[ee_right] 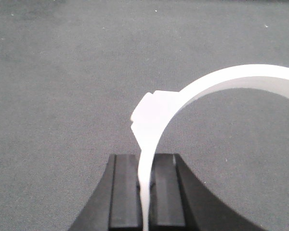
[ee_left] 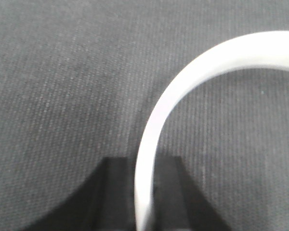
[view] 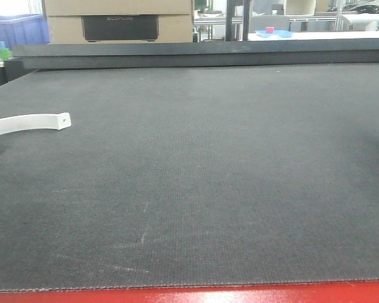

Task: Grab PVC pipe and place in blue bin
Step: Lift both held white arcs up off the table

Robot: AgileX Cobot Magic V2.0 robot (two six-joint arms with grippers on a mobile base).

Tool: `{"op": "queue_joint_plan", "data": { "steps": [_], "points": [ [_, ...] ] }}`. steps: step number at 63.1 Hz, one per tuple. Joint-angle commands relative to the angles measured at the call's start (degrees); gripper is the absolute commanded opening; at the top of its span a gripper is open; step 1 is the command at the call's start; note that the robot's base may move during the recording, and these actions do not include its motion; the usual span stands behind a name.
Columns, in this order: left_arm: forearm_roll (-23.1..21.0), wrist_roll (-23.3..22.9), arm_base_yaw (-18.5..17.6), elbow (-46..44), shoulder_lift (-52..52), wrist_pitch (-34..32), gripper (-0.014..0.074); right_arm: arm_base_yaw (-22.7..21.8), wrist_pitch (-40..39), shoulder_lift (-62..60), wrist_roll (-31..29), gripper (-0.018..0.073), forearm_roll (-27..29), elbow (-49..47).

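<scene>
Dark grey woven tabletop (view: 227,177), red front edge (view: 240,295), cardboard boxes (view: 117,16) beyond its far side.

I see the bench from a front camera set low at the near edge of the dark mat (view: 196,177), facing across it to a cardboard box (view: 117,19) beyond. Each wrist camera sits just behind its fingers, looking down and forward, close to the mat. The left gripper (ee_left: 144,161) and right gripper (ee_right: 145,159) fill each frame's bottom edge, a white curved strip (ee_left: 183,82) arcing ahead of the tips. All three views share the mat.
</scene>
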Motion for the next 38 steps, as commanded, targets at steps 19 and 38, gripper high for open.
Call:
{"op": "queue_joint_plan", "data": {
  "steps": [19, 38],
  "points": [
    [-0.1, 0.0, -0.2, -0.2, -0.2, -0.9, -0.0111, -0.1, -1.9, -0.5, -0.4, -0.0168, 0.0, -0.4],
    [1.4, 0.0, -0.2, -0.2, -9.3, -0.7, -0.0111, -0.1, -3.5, -3.9, -0.4, -0.0168, 0.0, -0.4]
  ]
}}
